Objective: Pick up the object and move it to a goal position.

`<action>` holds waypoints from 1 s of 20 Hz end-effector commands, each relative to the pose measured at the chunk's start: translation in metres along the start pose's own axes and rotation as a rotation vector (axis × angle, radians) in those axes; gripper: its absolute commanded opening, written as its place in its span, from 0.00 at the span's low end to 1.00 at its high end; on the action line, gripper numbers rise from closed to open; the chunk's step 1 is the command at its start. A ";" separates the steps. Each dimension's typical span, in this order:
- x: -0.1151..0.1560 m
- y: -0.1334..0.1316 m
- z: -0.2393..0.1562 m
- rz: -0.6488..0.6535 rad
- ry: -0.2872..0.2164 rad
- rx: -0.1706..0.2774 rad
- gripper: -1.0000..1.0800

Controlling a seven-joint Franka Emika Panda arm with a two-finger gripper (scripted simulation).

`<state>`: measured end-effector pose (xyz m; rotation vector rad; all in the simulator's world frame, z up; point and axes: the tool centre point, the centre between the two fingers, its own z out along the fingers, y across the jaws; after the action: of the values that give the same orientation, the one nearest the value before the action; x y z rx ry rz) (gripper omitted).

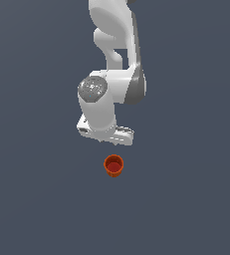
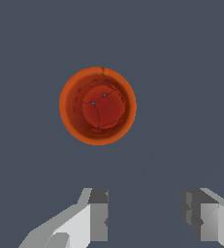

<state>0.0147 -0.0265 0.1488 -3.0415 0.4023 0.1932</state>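
Observation:
The object is a small red-orange round cup (image 1: 113, 166) standing upright on the flat grey-blue ground, its darker hollow inside facing up. In the wrist view the cup (image 2: 98, 106) is seen from straight above, apart from the fingers. My white gripper (image 2: 145, 215) is open, with nothing between its two grey-tipped fingers (image 2: 100, 215). In the exterior view the gripper's hand (image 1: 106, 133) hangs above and behind the cup, and its fingertips are not visible there.
The white arm (image 1: 114, 55) rises from the hand to the top of the exterior view. Plain grey-blue ground (image 1: 186, 199) surrounds the cup on all sides.

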 end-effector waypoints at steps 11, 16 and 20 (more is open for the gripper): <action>0.026 0.003 0.035 0.390 -0.266 0.181 0.62; 0.033 0.002 0.045 0.524 -0.388 0.258 0.62; 0.038 0.001 0.051 0.612 -0.482 0.314 0.62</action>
<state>0.0431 -0.0335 0.0955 -2.4199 1.1341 0.7442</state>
